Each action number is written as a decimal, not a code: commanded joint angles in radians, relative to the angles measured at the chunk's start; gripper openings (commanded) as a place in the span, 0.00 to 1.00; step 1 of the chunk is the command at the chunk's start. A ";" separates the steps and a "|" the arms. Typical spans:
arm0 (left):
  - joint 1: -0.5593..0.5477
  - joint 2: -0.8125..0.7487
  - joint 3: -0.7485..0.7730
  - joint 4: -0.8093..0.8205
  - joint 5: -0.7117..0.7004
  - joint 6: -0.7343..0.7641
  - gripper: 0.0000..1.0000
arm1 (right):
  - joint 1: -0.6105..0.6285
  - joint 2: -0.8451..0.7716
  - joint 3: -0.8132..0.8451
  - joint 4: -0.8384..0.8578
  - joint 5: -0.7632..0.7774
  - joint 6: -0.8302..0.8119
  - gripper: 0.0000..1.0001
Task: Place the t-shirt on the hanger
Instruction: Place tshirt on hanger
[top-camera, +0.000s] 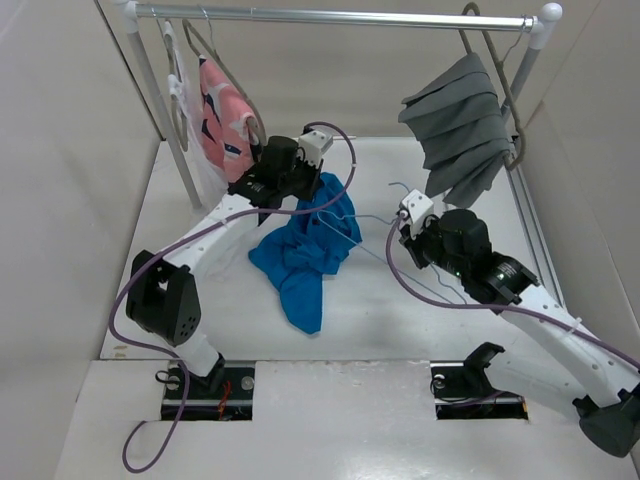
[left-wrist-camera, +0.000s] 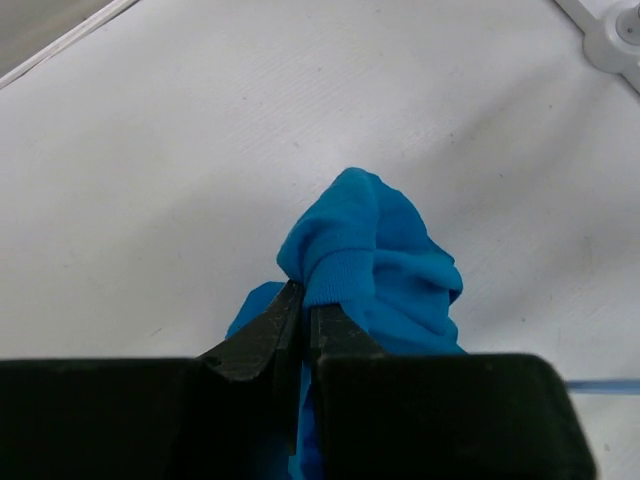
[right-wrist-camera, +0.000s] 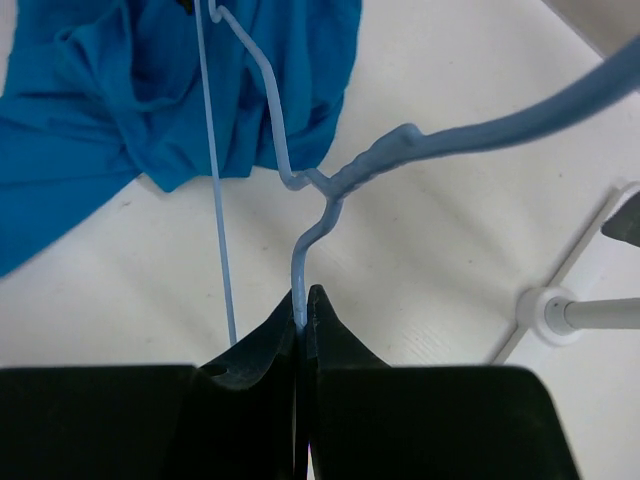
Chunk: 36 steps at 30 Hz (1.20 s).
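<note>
Table: white, walled on both sides, with the two arms reaching in from the near edge
Rack: a metal rail across the back of the table on white posts
T-shirt: bright blue, bunched in a heap on the middle of the table between the two arms; its far end is pulled up to the left claw, its near end trails toward the arm bases
Grey cloth: pleated, hanging from the right end of the rail on a thick hanger
Pink garment: patterned, hanging from the left end of the rail, just behind the left arm's wrist
Hanger: thin light-blue wire, right of the t-shirt, its long wires running over the shirt's edge; whether any wire goes inside the cloth cannot be told
Left claw: closed, pinching a ribbed fold of the t-shirt
Right claw: closed, pinching the hanger's wire just below its twisted neck
</note>
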<state>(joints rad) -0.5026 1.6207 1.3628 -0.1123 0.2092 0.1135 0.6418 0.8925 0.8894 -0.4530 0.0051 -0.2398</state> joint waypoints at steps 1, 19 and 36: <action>-0.045 -0.019 0.058 -0.032 -0.086 -0.028 0.00 | 0.004 0.039 0.019 0.171 0.088 0.071 0.00; -0.068 -0.028 0.007 -0.023 -0.151 -0.006 0.00 | 0.090 0.017 -0.026 0.194 0.122 0.226 0.00; -0.068 -0.018 0.015 -0.072 -0.225 0.012 0.00 | 0.090 0.292 0.155 0.191 0.384 0.283 0.00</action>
<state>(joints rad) -0.5724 1.6207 1.3727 -0.1776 0.0273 0.1055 0.7277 1.2011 0.9710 -0.2661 0.2699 0.0067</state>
